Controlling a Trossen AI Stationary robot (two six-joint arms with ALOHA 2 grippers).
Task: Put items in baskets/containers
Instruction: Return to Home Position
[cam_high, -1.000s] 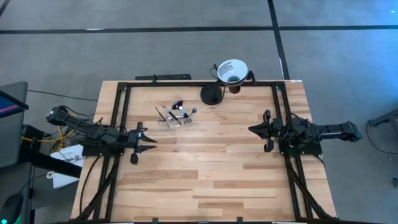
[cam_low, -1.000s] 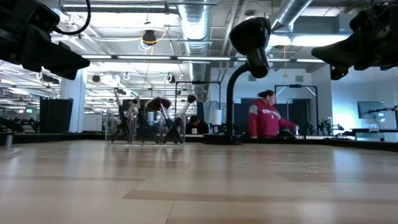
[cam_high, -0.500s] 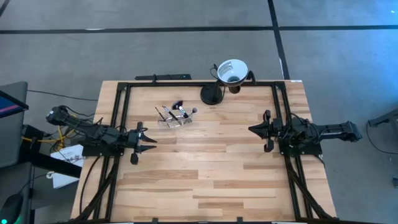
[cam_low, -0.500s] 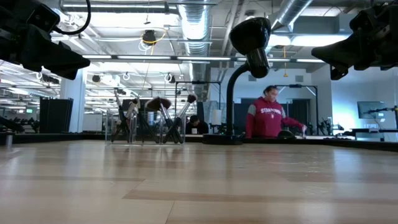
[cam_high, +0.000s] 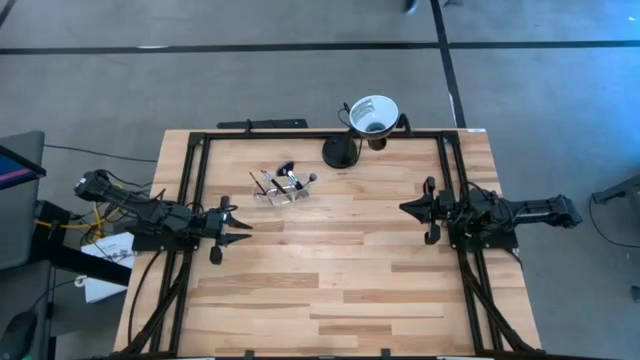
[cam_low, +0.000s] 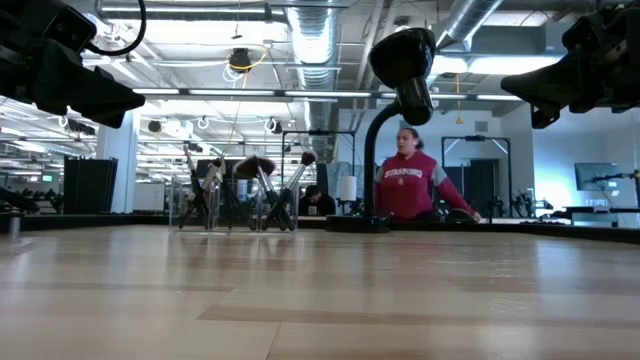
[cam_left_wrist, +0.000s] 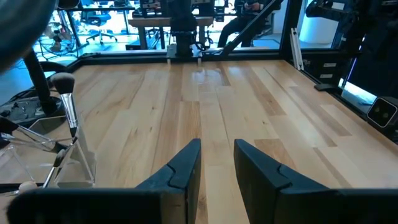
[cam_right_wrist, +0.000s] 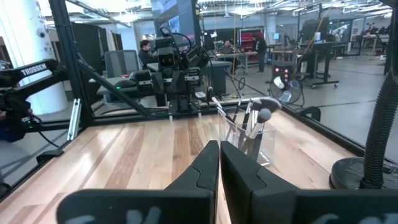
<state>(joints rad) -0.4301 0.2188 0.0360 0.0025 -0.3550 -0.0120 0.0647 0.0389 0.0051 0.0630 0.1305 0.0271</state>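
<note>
High view first: the clear organizer (cam_high: 281, 193) sits in the far half of the wooden table (cam_high: 330, 290), left of centre. The makeup brushes (cam_high: 288, 178) are standing in it, bristle tips up and fanned out over the rim. Down at table level you can pick out one fluffier head leaning across the thinner ones.

Just past it, toward the far edge, the black desk lamp stands on its round base (cam_high: 340, 152), near the organizer but not touching.

Out to the sides now. The left gripper (cam_high: 243, 231) hovers above the table's left edge, pointing inward, nearer the front than the organizer and well apart from it. Its wrist view shows a narrow gap between the two fingers, with nothing held. The right gripper (cam_high: 405, 208) faces it from the right side, well clear of everything, fingers pressed together and empty.

Beyond the table, the low view catches a person in a red top (cam_low: 405, 185) in the room behind.
</note>
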